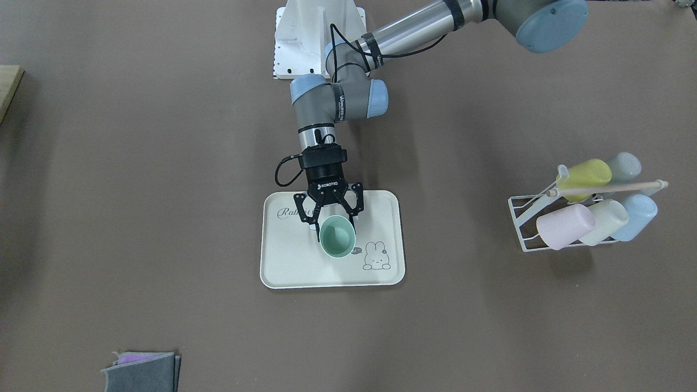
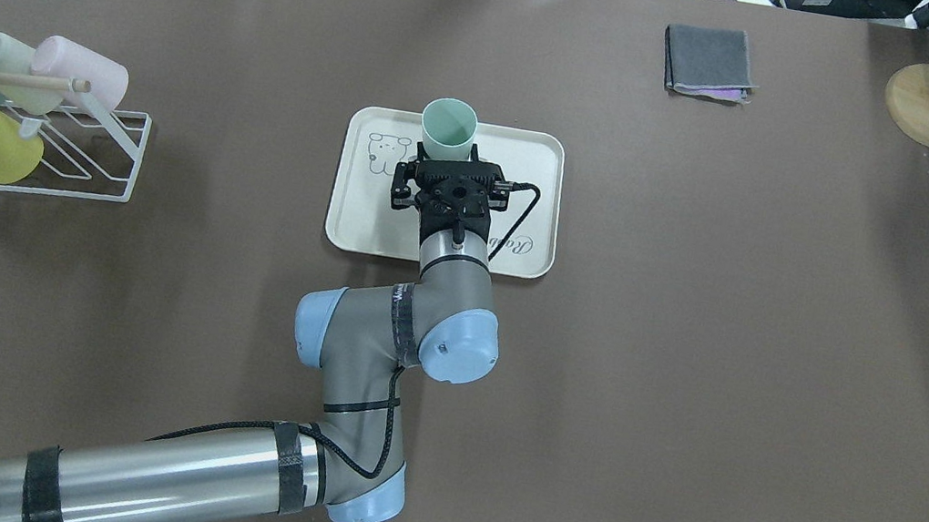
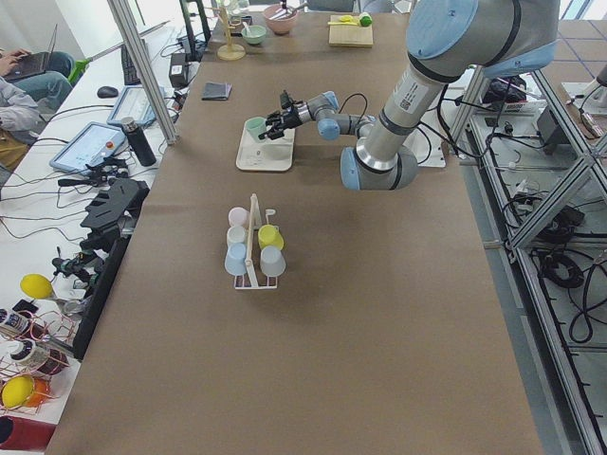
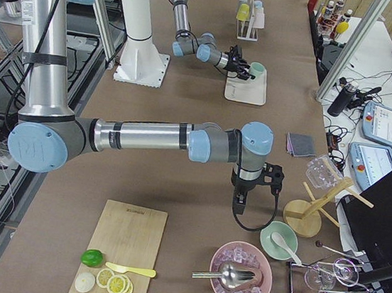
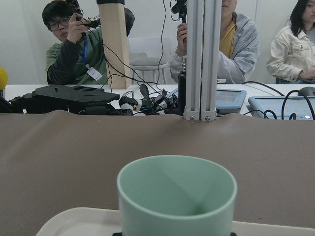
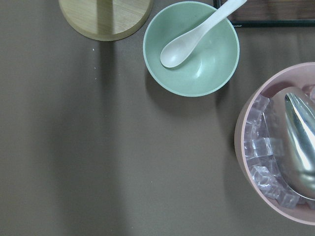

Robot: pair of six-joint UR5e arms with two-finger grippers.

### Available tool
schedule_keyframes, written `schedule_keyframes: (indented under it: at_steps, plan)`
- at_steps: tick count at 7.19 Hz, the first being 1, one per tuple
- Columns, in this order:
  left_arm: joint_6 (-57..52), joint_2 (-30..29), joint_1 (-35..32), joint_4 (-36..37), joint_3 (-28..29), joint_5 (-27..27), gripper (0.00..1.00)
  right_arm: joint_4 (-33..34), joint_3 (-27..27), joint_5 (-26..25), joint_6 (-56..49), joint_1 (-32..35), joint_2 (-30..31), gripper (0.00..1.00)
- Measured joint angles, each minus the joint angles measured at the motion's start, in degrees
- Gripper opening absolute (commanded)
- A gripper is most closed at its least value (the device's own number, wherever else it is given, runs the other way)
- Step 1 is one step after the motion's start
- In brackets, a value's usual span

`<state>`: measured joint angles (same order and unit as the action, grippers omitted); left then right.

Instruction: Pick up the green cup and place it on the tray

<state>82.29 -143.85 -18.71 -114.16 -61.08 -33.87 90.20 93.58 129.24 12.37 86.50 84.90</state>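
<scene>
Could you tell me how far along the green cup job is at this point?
Done: the green cup stands upright within the tray, beside the bunny drawing. In hand: the left gripper straddles the cup, a finger close on each side; whether it grips, or the cup already rests on the tray, cannot be told. Left: probably let go and back the arm away.

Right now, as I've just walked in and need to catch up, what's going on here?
The robot's left gripper is at the green cup, a finger on each side, over the cream tray. The cup is upright and looks set down on the tray, so the placing seems nearly done. I can't tell whether the gripper grips it or is open. The right arm is well away from all this.
</scene>
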Motion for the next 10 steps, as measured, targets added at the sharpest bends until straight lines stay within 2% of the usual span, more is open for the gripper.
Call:
schedule_keyframes:
  at_steps: [3,6,8,10]
  plan:
    - [0.1,-0.2,0.7,-0.3,1.5,2.0,0.0,-2.3,0.4,-3.9,1.8,-0.8,1.5,1.0]
    - [0.3,-0.3,1.3,-0.5,2.4,2.3,0.0,-5.2,-2.2,-3.8,2.1,-1.3,2.4,1.0]
    - [0.5,-0.3,1.6,-0.6,2.4,2.0,0.12,-9.0,-2.7,-3.0,2.1,-1.6,2.3,1.0]
    - [0.5,-0.4,1.7,-0.7,2.4,1.8,0.32,-9.9,-2.0,-1.6,2.0,-1.5,3.1,1.0]
